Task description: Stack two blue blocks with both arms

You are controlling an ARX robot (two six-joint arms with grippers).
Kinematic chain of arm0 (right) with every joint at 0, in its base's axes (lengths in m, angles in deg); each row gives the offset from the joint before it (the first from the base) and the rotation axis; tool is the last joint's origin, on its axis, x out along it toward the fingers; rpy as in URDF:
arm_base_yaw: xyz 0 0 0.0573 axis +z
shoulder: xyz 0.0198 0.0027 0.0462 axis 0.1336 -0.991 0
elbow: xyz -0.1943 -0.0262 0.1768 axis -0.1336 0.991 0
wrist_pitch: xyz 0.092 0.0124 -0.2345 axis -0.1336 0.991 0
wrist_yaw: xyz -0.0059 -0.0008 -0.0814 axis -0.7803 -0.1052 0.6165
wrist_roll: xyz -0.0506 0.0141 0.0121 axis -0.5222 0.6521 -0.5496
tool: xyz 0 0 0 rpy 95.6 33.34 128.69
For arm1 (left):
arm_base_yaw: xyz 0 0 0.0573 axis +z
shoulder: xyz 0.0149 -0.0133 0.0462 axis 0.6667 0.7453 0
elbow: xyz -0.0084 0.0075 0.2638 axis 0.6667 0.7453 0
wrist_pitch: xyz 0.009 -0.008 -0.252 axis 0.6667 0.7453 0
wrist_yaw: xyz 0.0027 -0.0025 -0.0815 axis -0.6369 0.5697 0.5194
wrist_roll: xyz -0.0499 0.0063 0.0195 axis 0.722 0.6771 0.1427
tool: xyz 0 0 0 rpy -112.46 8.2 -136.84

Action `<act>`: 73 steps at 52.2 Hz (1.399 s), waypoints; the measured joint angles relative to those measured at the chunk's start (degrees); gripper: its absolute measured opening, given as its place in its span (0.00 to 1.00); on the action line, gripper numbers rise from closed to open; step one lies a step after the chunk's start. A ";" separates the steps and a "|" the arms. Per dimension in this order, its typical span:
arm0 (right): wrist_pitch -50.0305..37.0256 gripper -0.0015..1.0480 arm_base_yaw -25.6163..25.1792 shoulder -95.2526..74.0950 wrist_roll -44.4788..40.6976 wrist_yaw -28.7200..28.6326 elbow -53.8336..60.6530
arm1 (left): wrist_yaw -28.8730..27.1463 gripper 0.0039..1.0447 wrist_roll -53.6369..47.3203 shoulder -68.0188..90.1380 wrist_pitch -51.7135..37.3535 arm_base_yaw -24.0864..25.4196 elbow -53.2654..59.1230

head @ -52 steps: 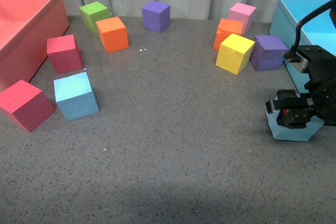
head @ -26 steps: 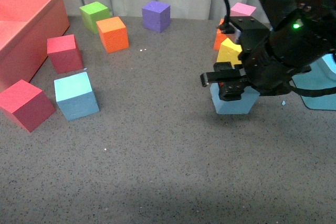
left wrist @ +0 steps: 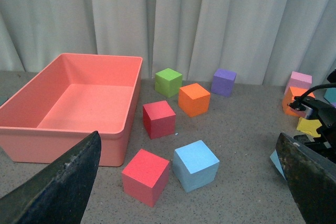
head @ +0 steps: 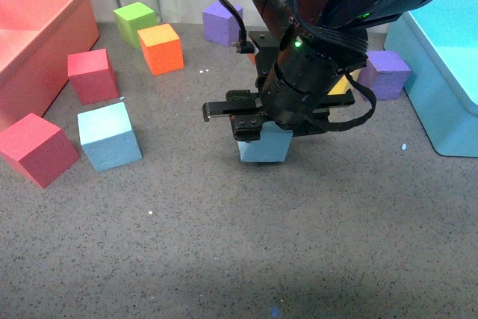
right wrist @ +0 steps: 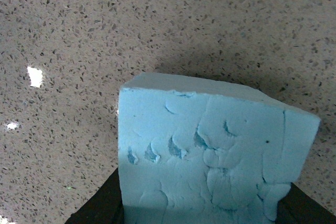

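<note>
My right gripper [head: 260, 129] is shut on a light blue block [head: 266, 147] and holds it low over the middle of the grey table. The right wrist view shows that blue block [right wrist: 210, 156] at its lower middle, its face scuffed and dented, with black fingers [right wrist: 100, 211] at its sides. The other blue block [head: 109, 136] rests on the table to the left, roughly two block widths from the held one. My left gripper [left wrist: 188, 136] is open, back from this resting blue block [left wrist: 196, 164], and does not show in the front view. The held block's edge [left wrist: 275, 160] shows in the left wrist view.
A big salmon-red bin [head: 45, 28] stands at the far left and a turquoise bin [head: 441, 72] at the right. Two red cubes [head: 92, 75] [head: 36, 149] flank the resting block. Orange [head: 160, 48], green [head: 134, 22] and purple [head: 220, 20] cubes lie at the back.
My right arm has carried the blue block leftward, from beside the turquoise bin to the table's middle. The resting blue block has not moved.
</note>
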 joint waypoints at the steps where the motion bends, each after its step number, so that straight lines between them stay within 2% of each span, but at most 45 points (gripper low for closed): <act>1: 0.22 0.42 0.13 -0.37 0.02 0.15 -0.48 | 0.00 0.94 0.00 0.00 0.00 0.02 0.00; 22: 1.07 0.42 0.94 -3.17 1.42 0.13 -3.58 | 0.00 0.94 0.00 0.00 0.00 0.02 0.00; 27: -0.81 0.61 0.96 -2.69 1.95 -0.22 -2.27 | 0.00 0.94 0.00 0.00 0.00 0.00 0.00; 35: -3.45 0.79 0.92 -0.55 2.95 -1.29 0.55 | 0.00 0.94 0.00 0.00 0.00 0.02 0.00; 37: -4.70 0.88 0.83 1.11 3.54 -1.31 1.95 | 0.00 0.94 0.00 0.00 0.00 0.00 0.00; 39: -5.42 0.92 0.76 2.27 3.61 -1.18 2.73 | 0.00 0.94 0.00 0.00 0.00 0.02 0.00; 56: -10.49 0.91 -0.44 12.55 3.78 2.08 9.49 | 0.00 0.94 0.00 0.00 0.00 0.02 0.00; 58: -20.79 0.86 -0.35 12.68 1.33 9.35 13.38 | 0.02 0.94 0.00 0.00 0.00 0.00 0.00; 59: -30.08 0.81 -0.52 12.85 -2.01 15.34 17.31 | 0.02 0.94 0.00 0.00 0.00 0.00 0.00; 61: -42.10 0.74 -0.92 13.29 -5.73 21.90 23.82 | 0.17 0.94 0.00 0.00 0.00 0.02 0.00; 62: -45.18 0.72 -1.14 13.46 -6.21 22.47 25.57 | 0.15 0.94 0.00 0.00 0.00 0.02 0.00; 64: -56.74 0.66 -2.14 14.21 -8.90 24.72 32.41 | -0.13 0.94 0.00 0.02 0.00 0.02 0.00; 69: -80.96 0.50 -5.20 18.32 -12.17 23.63 44.28 | -0.15 0.94 0.00 -0.02 0.00 0.02 0.00; 73: -89.68 0.37 -7.78 25.97 -13.29 21.55 50.31 | -0.09 0.94 0.00 -0.02 0.00 0.02 0.00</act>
